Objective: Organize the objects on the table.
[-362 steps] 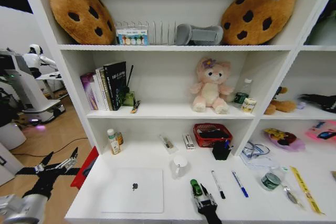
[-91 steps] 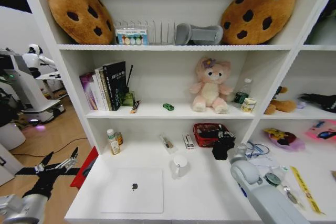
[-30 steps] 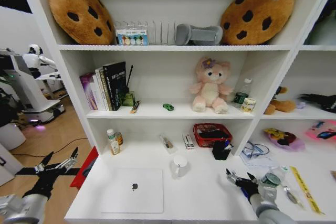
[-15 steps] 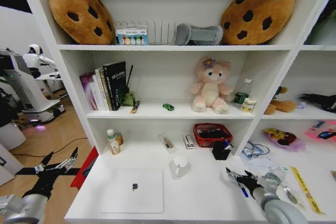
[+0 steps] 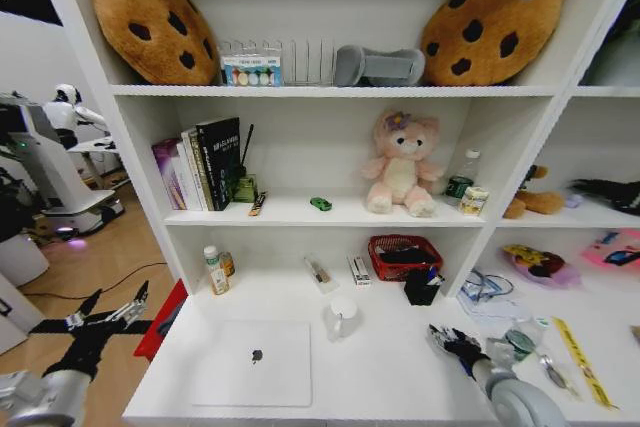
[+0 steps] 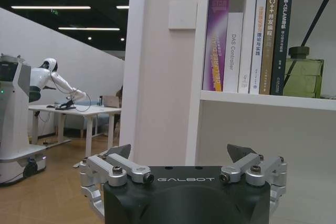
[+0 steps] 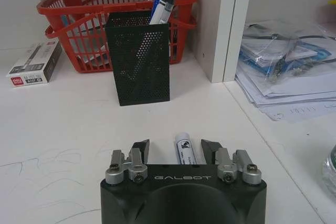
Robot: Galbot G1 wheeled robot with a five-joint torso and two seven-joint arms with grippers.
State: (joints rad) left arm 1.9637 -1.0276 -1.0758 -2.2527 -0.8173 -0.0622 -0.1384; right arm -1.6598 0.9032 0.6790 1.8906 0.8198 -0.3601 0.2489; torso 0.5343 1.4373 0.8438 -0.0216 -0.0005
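Right gripper (image 7: 175, 149) hung low over the long white table (image 5: 390, 372), jaws spread to either side of a white-barrelled marker pen (image 7: 184, 149) lying flat before a black mesh pen cup (image 7: 138, 64), closed silver laptop (image 5: 253, 362) well apart, left gripper (image 6: 182, 158) parked open off the table's left end.

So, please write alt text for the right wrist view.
The right gripper, jaws open, sits low over the white table with a marker between them. Beyond stand a black mesh pen holder and a red basket.
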